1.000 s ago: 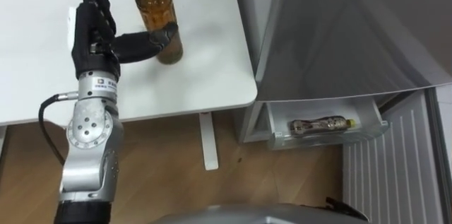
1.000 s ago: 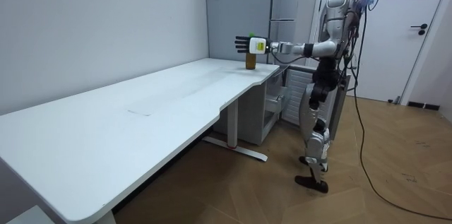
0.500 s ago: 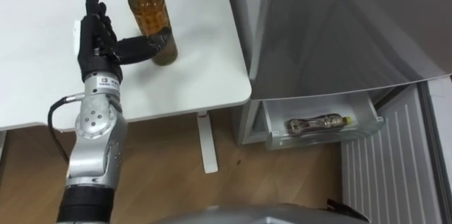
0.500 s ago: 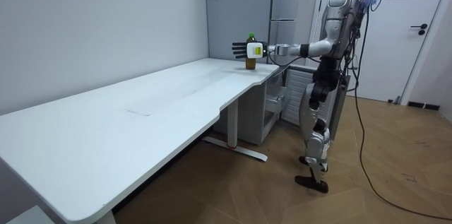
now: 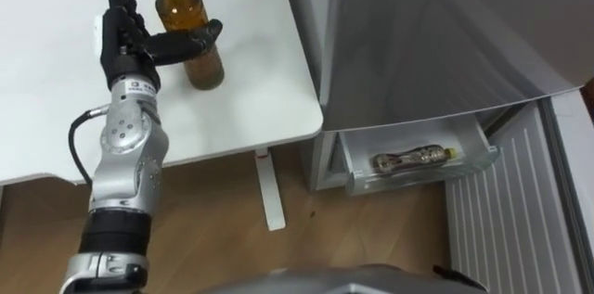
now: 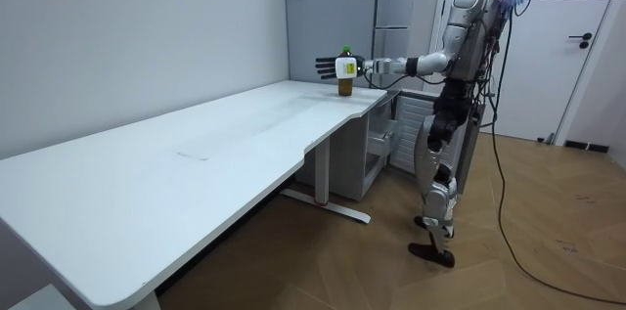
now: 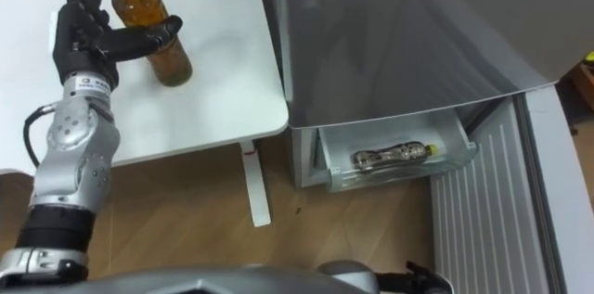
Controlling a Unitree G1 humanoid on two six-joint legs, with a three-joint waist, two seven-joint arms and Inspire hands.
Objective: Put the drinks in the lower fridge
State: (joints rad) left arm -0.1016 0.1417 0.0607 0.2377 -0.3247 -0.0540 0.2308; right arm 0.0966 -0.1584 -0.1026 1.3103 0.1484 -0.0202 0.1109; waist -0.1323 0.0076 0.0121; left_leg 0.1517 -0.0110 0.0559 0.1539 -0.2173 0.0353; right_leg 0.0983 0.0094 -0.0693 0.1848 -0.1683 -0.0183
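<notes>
White desk (image 5: 251, 99) takes the upper left, with a grey fridge (image 5: 427, 44) at its right. Near the desk's corner stands a green-capped bottle (image 5: 182, 11); the left hand (image 5: 125, 39) holds its fingers straight, thumb against the bottle. A second bottle (image 5: 413, 157) lies in the open lower drawer (image 5: 418, 179).

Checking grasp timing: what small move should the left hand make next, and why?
Probably curl the left hand round the bottle: its thumb lies across the bottle's front, but its fingers stand straight beside it, so the upright bottle isn't gripped yet.

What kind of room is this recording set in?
Likely an office or lab rather than a home kitchen: a long white desk, a grey fridge with its lower drawer open, and bare walls.
</notes>
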